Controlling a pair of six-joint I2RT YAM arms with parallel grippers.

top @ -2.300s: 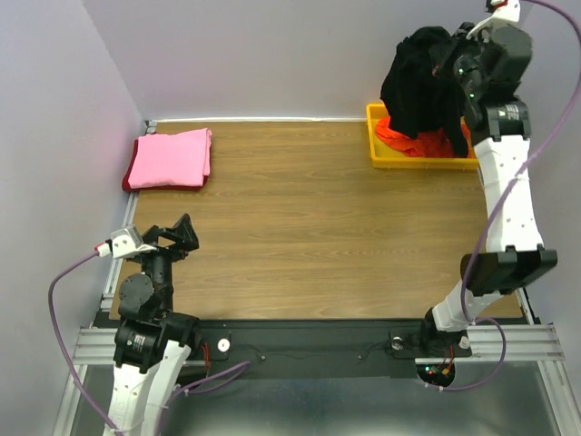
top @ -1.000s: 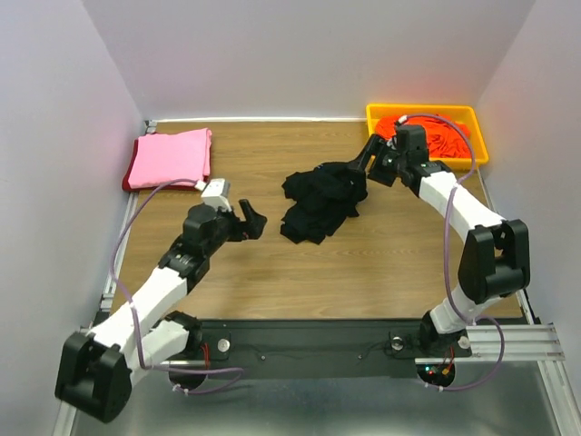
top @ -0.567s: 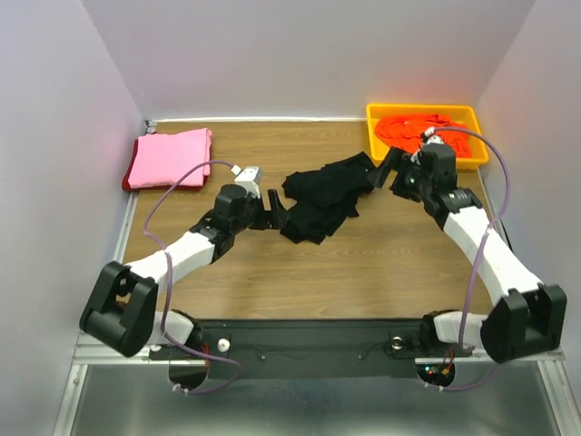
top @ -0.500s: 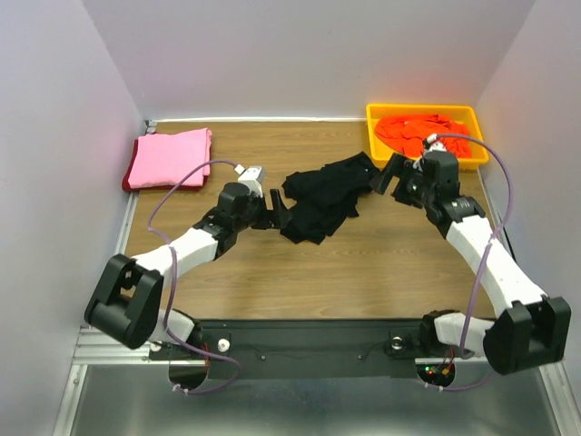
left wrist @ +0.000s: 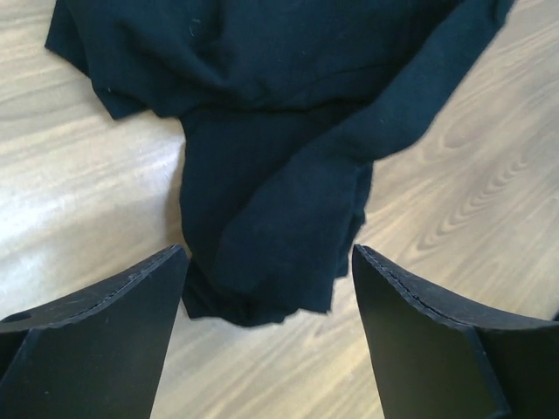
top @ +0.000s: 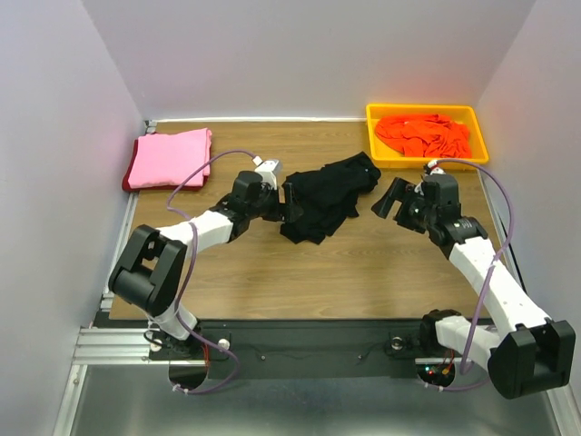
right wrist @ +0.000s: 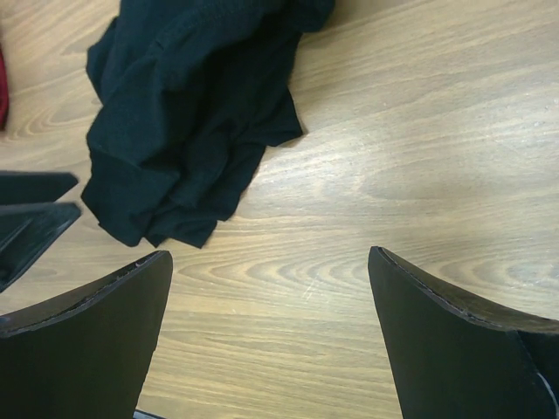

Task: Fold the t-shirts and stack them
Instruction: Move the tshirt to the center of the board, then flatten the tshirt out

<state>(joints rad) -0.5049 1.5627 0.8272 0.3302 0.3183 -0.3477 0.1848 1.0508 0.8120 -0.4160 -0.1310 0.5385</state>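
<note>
Wood-grain table (top: pixel 300 272), boxed by pale walls (top: pixel 272 54). Left gripper (top: pixel 289 203), jaws wide, straddles an edge of the crumpled black t-shirt (top: pixel 322 193) at mid-table, unpinched. Right gripper (top: pixel 385 198) is spread and empty. Far left, a folded pink t-shirt (top: pixel 171 156) hides most of a dark red t-shirt (top: pixel 128 184). Far right, orange t-shirts (top: pixel 425 134) fill a yellow tray (top: pixel 372 138).

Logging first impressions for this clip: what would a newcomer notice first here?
A crumpled black t-shirt lies in the middle, the left claw open at its left edge and the right claw open, apart from it on the right. At the far right, bright orange shirts fill a yellow tray; a folded pink shirt sits far left.
</note>
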